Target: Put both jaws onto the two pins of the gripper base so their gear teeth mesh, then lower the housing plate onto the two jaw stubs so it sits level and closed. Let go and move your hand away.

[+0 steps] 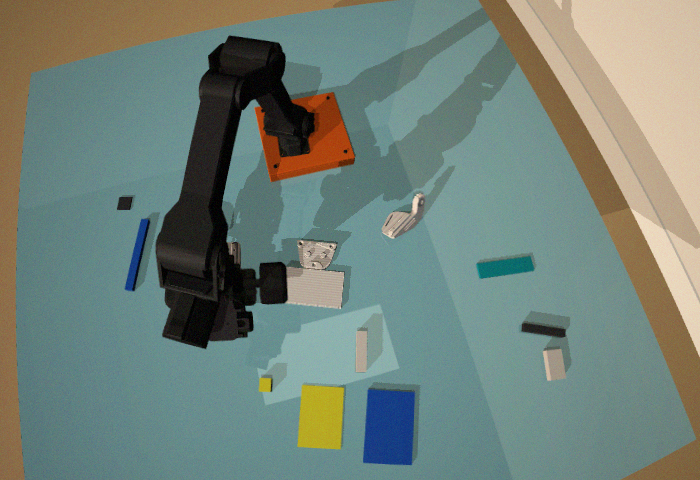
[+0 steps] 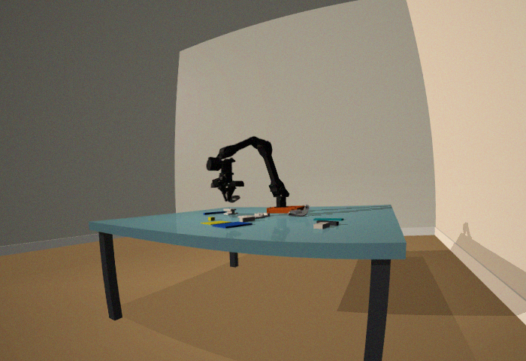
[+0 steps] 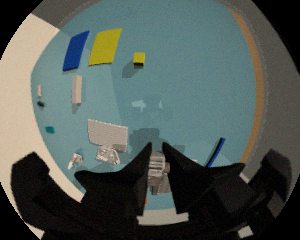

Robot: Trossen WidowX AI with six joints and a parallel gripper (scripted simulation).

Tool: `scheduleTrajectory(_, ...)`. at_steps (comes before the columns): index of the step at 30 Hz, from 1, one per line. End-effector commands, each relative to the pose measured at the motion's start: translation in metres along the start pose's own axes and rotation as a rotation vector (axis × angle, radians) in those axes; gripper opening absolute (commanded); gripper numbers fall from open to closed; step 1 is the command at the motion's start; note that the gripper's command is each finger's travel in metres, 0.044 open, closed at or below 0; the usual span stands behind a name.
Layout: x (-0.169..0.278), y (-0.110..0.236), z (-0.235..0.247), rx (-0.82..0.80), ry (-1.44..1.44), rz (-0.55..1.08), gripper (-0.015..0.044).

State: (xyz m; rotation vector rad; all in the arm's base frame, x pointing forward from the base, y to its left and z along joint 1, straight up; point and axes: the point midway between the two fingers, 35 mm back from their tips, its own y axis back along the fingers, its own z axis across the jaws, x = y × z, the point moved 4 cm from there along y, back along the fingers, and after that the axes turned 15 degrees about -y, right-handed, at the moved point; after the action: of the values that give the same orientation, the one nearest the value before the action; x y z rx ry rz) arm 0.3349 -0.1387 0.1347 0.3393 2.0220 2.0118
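Okay, your gripper (image 2: 230, 199) (image 3: 157, 144) pinches one gray jaw (image 2: 234, 198) (image 3: 157, 169), lower center of wrist view. Jaw two (image 1: 400, 224) (image 2: 299, 212) (image 3: 75, 160) lies loose, right of center from top; one yellow plate (image 1: 321, 417) (image 2: 215, 222) (image 3: 105, 47), one blue plate (image 1: 389, 426) (image 2: 232, 224) (image 3: 76, 51) below.

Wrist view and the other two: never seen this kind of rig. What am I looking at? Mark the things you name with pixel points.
One black six-joint arm stands on an orange base plate (image 1: 328, 127) (image 2: 274, 210). The top picture looks down on the table, the exterior one shows it from the side, and the wrist one looks past the fingers.

The gripper (image 3: 157, 144) is shut on a grey ridged part (image 3: 156, 167), apparently one of the two jaws, above the table.

On the blue-green table lie a similar loose jaw (image 1: 400, 224), a pale plate with pins (image 1: 317, 254) against a ribbed grey block (image 1: 314, 288), and coloured pieces: a yellow panel (image 1: 321, 417) (image 3: 105, 47), a blue panel (image 1: 389, 426) (image 3: 76, 51) and a teal bar (image 1: 505, 266).
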Motion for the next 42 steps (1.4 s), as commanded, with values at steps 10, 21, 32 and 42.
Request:
scheduleTrajectory(10, -0.004, 0.001, -0.009, 0.003, -0.205, -0.003, 0.0037)
scheduleTrajectory(21, -0.009, 0.001, -0.019, 0.003, -0.476, -0.004, 0.0037)
scheduleTrajectory(32, -0.01, -0.003, -0.022, 0.003, -0.537, -0.005, 0.0037)
scheduleTrajectory(42, -0.011, -0.019, -0.022, 0.003, -0.537, -0.005, 0.0037)
